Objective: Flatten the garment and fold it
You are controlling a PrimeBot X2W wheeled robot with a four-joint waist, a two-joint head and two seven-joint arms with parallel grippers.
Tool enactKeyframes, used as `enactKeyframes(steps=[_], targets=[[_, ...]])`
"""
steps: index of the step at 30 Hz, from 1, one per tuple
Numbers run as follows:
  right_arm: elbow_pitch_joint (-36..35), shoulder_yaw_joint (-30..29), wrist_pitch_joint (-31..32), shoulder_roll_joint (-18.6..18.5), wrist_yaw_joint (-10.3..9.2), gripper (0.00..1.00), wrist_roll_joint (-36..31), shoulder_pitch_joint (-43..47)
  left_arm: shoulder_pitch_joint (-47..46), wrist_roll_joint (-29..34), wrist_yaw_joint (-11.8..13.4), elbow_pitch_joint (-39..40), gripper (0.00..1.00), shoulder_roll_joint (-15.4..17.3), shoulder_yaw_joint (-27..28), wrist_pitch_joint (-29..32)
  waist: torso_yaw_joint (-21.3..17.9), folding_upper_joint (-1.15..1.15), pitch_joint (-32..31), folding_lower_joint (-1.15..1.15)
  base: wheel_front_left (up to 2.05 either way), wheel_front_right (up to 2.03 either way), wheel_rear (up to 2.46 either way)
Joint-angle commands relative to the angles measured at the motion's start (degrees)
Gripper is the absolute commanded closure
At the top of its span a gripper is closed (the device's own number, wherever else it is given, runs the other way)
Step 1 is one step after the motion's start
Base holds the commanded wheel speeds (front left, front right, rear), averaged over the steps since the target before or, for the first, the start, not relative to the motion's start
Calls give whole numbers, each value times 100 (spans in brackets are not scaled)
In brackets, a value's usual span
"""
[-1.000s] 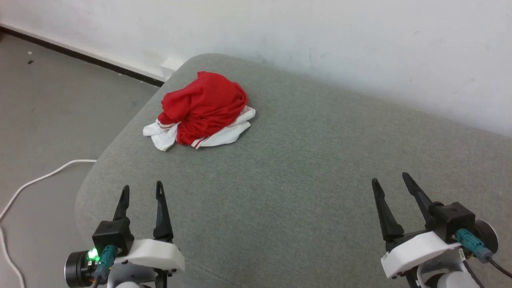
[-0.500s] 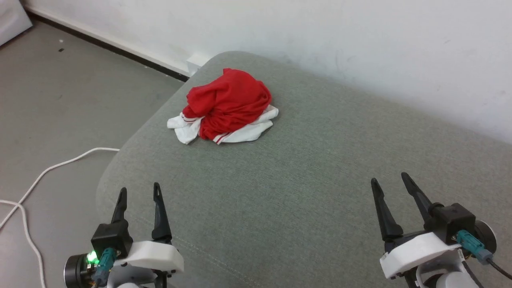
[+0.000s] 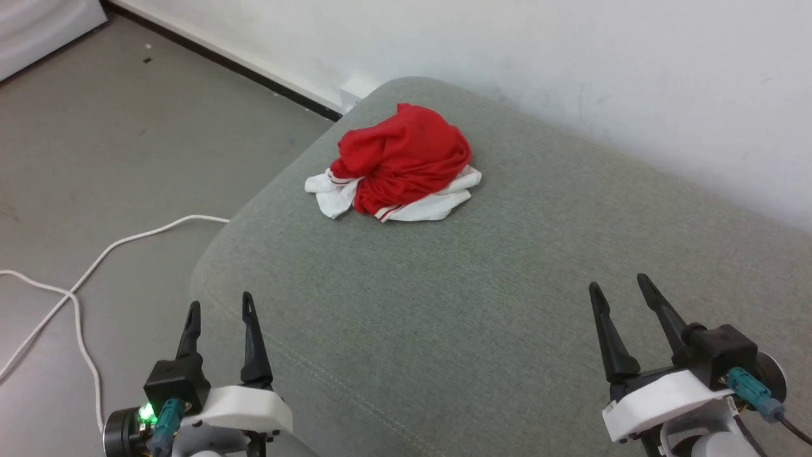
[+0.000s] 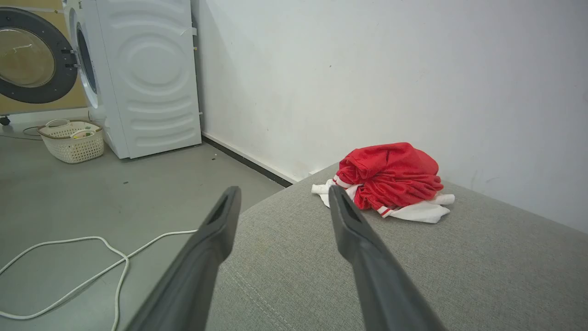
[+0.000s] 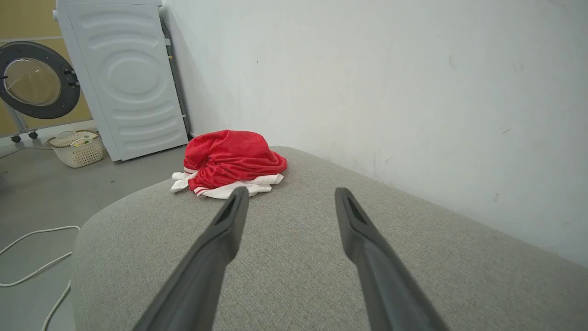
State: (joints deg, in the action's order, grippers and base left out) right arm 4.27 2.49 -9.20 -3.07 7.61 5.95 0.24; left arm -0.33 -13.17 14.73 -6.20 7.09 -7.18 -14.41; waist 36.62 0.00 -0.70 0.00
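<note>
Jaws gape by grey upholstered cushion [image 3: 444,304] against white wall [image 3: 571,63].

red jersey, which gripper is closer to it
Left, by a little. The left gripper is at the cushion's near-left corner, jersey ahead and slightly to its right. The right gripper is farther across, jersey ahead to its left.

The garment [image 3: 406,158] is soft red cloth with a faint sheen, its white parts matt. The surface [image 3: 444,304] is coarse woven grey-green fabric. The left gripper [image 3: 219,300] and right gripper [image 3: 617,281] look like matt dark plastic.
</note>
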Motion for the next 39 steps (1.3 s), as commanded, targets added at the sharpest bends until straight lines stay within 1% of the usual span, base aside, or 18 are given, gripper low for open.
enactKeyframes(steps=[1, 5, 8, 11, 15, 16, 20, 23, 26, 29, 32, 36, 39], targets=[[17, 17, -60, 19, -12, 0, 36, -72, 0, -36, 46, -27, 0, 43, -15, -59, 90, 0, 9, 0, 0, 0, 0], [11, -15, -61, 19, -12, 0, 45, -58, -61, -90, -12, -25, 0, 53, -23, -54, 107, 0, 28, 0, 0, 0, 0], [0, -37, -54, 19, -12, 0, 26, -65, -258, -193, -117, -34, 0, 74, -12, -14, 69, 0, 110, 0, 0, 0, 0], [-38, -1, -17, 19, -12, 0, -26, -143, -668, -364, -297, -131, 0, 110, -3, 180, -71, 0, 304, 0, 0, 0, 0], [-150, 73, 65, 19, -12, 0, -127, -326, -1618, -588, -559, -478, 0, 219, 25, 631, -431, 0, 763, 0, 0, 0, 0], [-150, 73, 65, 19, -12, 0, -127, -326, -1618, -588, -559, -478, 0, 219, 25, 631, -431, 0, 763, 0, 0, 0, 0], [-252, 196, 153, 19, -12, 0, -274, -581, -2732, -973, -797, -1112, 0, 321, 206, 1153, -958, 0, 1393, 0, 0, 0, 0], [-310, 276, 176, 19, -12, 0, -361, -808, -3454, -1411, -970, -1594, 0, 373, 448, 1554, -1413, 0, 1867, 0, 0, 0, 0], [-369, 336, 157, 19, -12, 0, -410, -1070, -4009, -1722, -1079, -1995, 0, 579, 644, 2049, -1886, 0, 2348, 0, 0, 0, 0], [-388, 373, 95, 19, -12, 0, -416, -1321, -4411, -1877, -1060, -2282, 0, 843, 776, 2549, -2308, 0, 2775, 0, 0, 0, 0], [-328, 435, 4, 19, -12, 0, -387, -1535, -4674, -2087, -935, -2499, 0, 1076, 963, 3124, -2694, 0, 3126, 0, 0, 0, 0], [-179, 480, -152, 19, -12, 0, -244, -1712, -4761, -2279, -710, -2692, 0, 1365, 1090, 4012, -3117, 0, 3438, 0, 0, 0, 0], [-48, 506, -267, 19, -12, 0, -133, -1783, -4669, -2419, -529, -2707, 0, 1534, 1171, 4650, -3335, 0, 3541, 0, 0, 0, 0]])
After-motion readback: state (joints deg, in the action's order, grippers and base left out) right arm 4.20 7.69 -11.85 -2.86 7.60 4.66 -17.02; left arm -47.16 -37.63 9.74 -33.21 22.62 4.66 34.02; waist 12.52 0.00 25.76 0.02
